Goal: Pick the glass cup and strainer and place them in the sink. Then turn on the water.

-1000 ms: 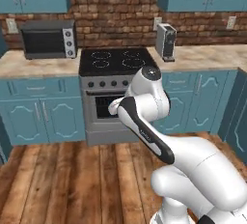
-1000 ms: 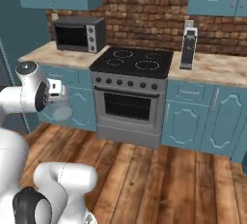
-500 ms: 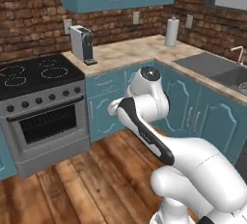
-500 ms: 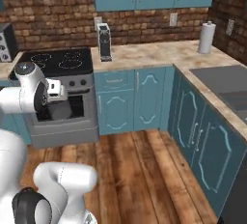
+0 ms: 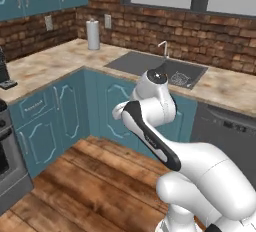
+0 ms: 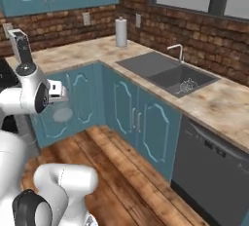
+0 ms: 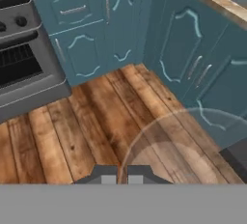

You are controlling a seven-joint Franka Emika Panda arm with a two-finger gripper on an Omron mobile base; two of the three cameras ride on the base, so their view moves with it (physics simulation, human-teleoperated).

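Gripper [image 7: 122, 175] clenched on the glass cup [image 7: 185, 146]: in the hand view the two dark finger tips sit nearly together at the bottom, and the cup's clear rim arcs up and to the right from them over the wooden floor [image 7: 87, 121]. Cup is cut off at the bottom of that view, so only part of its outline can be read (it is little more than a faint haze against the planks).

Right base view: gripper [image 6: 62, 91] juts from the white arm at left, with the cup [image 6: 62, 115] hanging just below it as a pale translucent disc in front of the blue cabinet doors [image 6: 82, 98]. The finger tips themselves are too small to make out here.

Left base view: the arm's own wrist and elbow fill the middle and cover the hand.

Farther off, the sink [image 6: 168, 74] is set in the beige counter [image 6: 214, 105] under the brick wall, well apart from the cup. The strainer [image 6: 186, 85] lies inside the basin near its right end, a silvery mesh shape; in the left base view the strainer [image 5: 181, 78] is seen just past the arm's top, inside the sink [image 5: 135, 63]. Its handle cannot be resolved. Slim faucet [image 6: 178, 50] stands at the sink's back edge. A white paper towel roll [image 6: 121, 31] stands upright on the counter in the corner beyond.
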